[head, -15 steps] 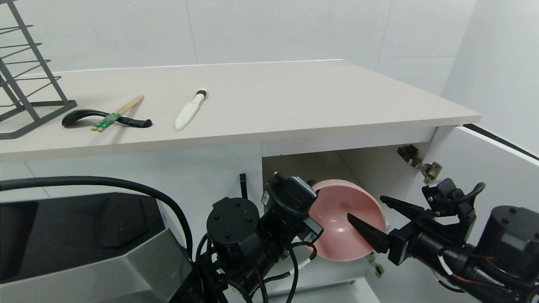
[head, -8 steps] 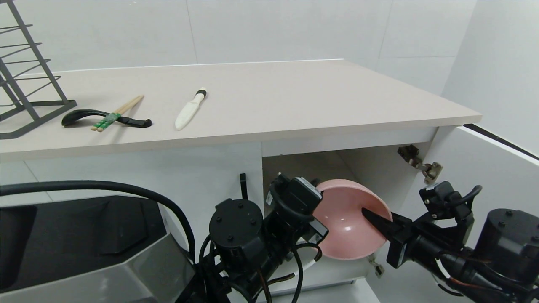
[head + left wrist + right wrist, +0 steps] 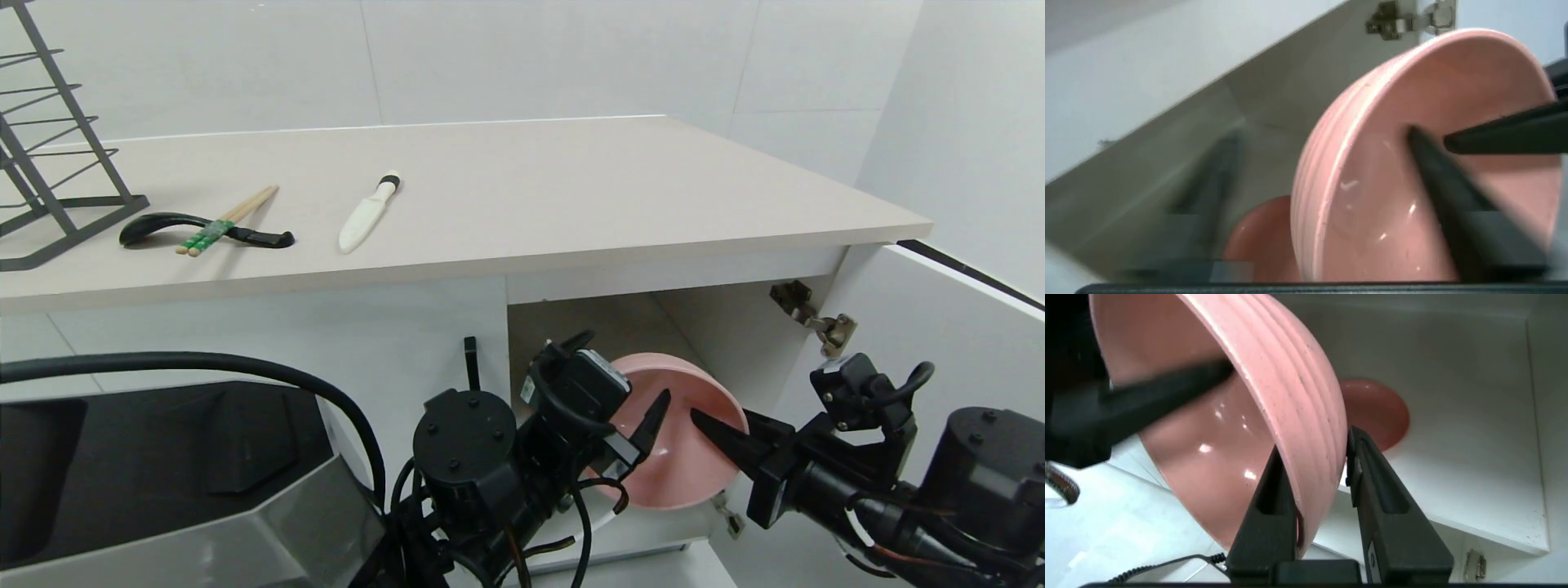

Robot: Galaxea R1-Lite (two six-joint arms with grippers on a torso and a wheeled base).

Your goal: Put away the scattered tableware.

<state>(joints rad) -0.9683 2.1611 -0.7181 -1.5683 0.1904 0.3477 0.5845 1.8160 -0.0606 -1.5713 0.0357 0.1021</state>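
Pink bowl [image 3: 678,474]: lower centre-right of the head frame, in the mouth of the open cabinet [image 3: 718,327] under the countertop [image 3: 571,188]. It's tipped up nearly on edge, hollow facing the left arm.

Right gripper [image 3: 1319,449]: clenched on the bowl's wall near the rim. One finger is inside the hollow, the other on the ribbed outside. Solid pinch in the right wrist view.

Left gripper [image 3: 1319,147]: released, jaws spread wide. One finger [image 3: 1454,204] pokes into the hollow. The other is a blur on the far side of the rim. Can't tell if the inner finger touches the bowl.

Second, smaller pink dish [image 3: 1380,412]: lies flat on the cabinet floor, deeper in than the held bowl.

Cabinet door [image 3: 939,327]: swung open at the right edge of the head frame, with the hinge [image 3: 816,320] just left of it.

Left part of the countertop:
- Black spoon [image 3: 155,222] with chopsticks [image 3: 224,219] lying across its handle, touching.
- White knife [image 3: 366,216] just right of those, not touching them.
- Grey wire rack [image 3: 49,163] at the upper-left edge of the frame, beside the spoon's bowl end.
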